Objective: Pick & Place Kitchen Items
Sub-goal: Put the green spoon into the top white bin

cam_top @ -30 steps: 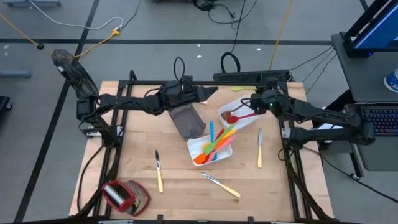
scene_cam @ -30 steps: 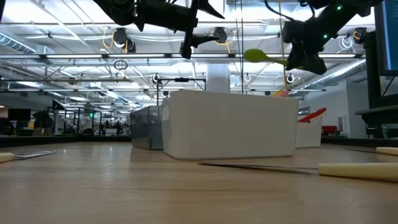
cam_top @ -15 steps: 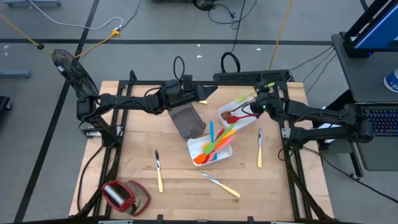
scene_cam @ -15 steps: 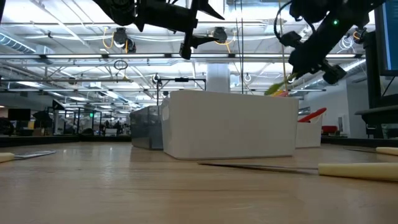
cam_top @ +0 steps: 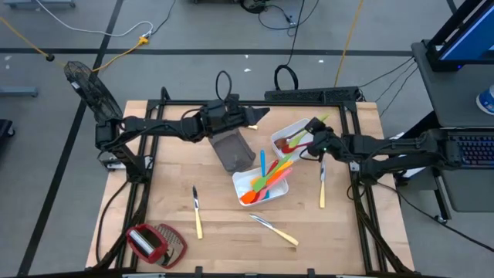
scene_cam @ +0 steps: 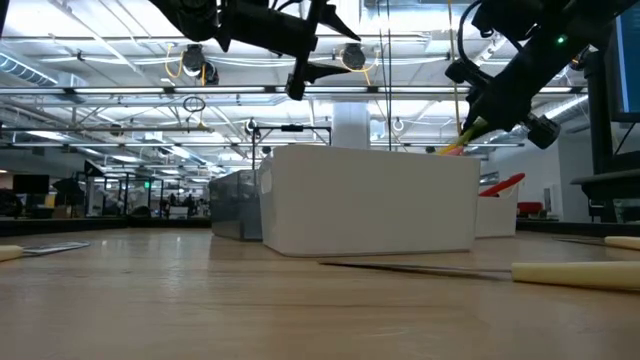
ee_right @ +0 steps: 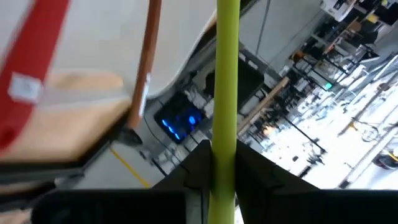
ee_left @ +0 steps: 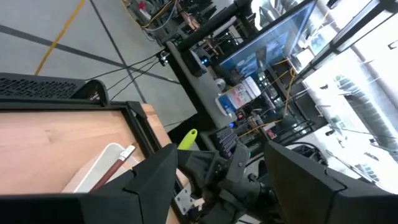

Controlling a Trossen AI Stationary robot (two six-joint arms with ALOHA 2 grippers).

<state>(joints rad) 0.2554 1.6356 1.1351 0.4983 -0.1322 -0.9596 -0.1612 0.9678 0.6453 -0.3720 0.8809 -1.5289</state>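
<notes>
Now the right gripper (cam_top: 312,143) pinches a green spoon (cam_top: 316,123) over the far white tray (cam_top: 296,128), while the left gripper (cam_top: 251,116), fingers spread, hangs empty above the grey tray (cam_top: 231,149).

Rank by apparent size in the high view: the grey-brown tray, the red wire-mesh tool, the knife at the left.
1. Red wire-mesh tool, the largest.
2. Grey-brown tray, smaller in area.
3. Knife, long but thin, the smallest.
All three lie on the table, so camera distance barely matters.
</notes>
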